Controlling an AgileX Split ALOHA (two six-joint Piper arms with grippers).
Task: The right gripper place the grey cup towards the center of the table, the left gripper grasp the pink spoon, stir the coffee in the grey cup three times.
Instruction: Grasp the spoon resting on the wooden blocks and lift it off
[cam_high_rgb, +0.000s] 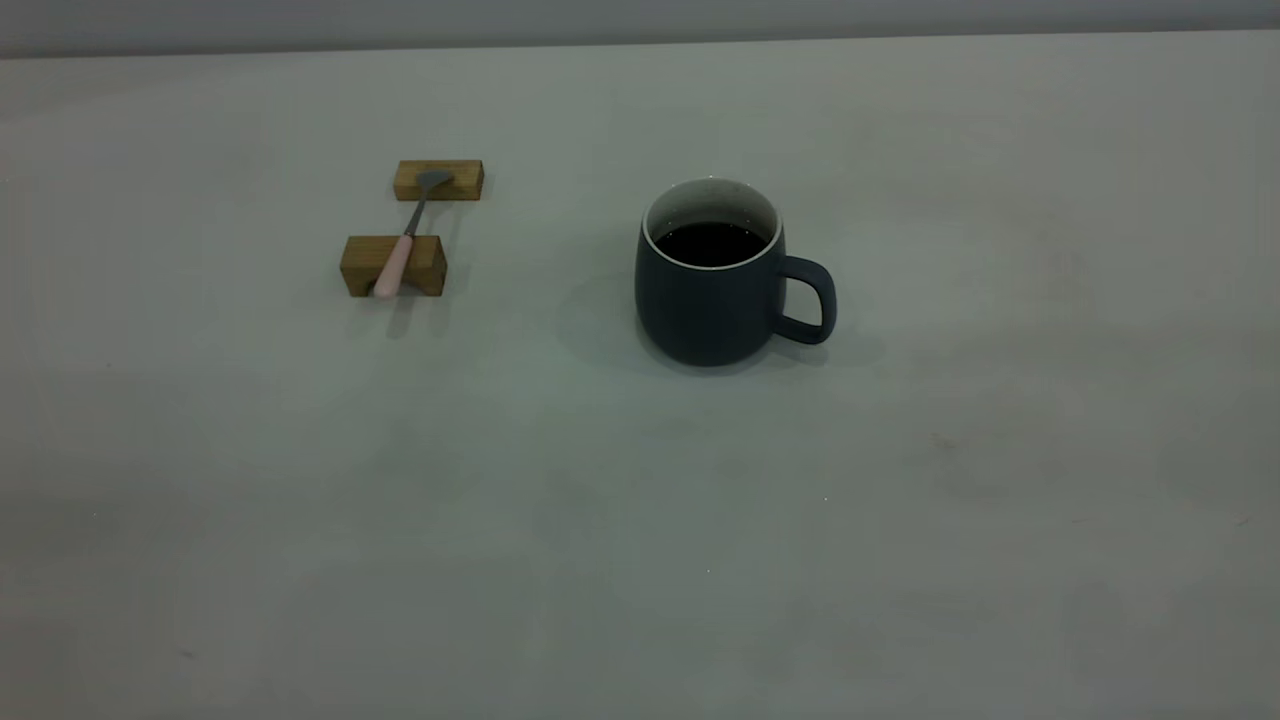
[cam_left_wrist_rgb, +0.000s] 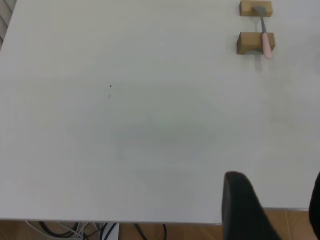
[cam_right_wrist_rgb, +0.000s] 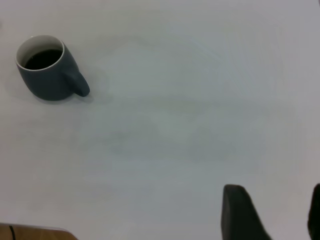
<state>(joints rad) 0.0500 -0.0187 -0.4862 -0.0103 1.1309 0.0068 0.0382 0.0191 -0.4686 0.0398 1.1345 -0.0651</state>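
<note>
The grey cup (cam_high_rgb: 712, 280) stands upright near the middle of the table (cam_high_rgb: 640, 520), its handle to the right, with dark coffee (cam_high_rgb: 712, 243) inside. To its left, the pink spoon (cam_high_rgb: 404, 240) lies across two wooden blocks. No arm appears in the exterior view. In the left wrist view my left gripper (cam_left_wrist_rgb: 274, 200) is open and empty over the table's near edge, far from the pink spoon (cam_left_wrist_rgb: 265, 36). My right gripper (cam_right_wrist_rgb: 272, 212) is open and empty too, well away from the grey cup (cam_right_wrist_rgb: 47, 70).
Two wooden blocks (cam_high_rgb: 393, 265) (cam_high_rgb: 438, 180) hold the spoon off the table. Cables (cam_left_wrist_rgb: 100, 231) and a wooden floor show below the table's edge in the left wrist view.
</note>
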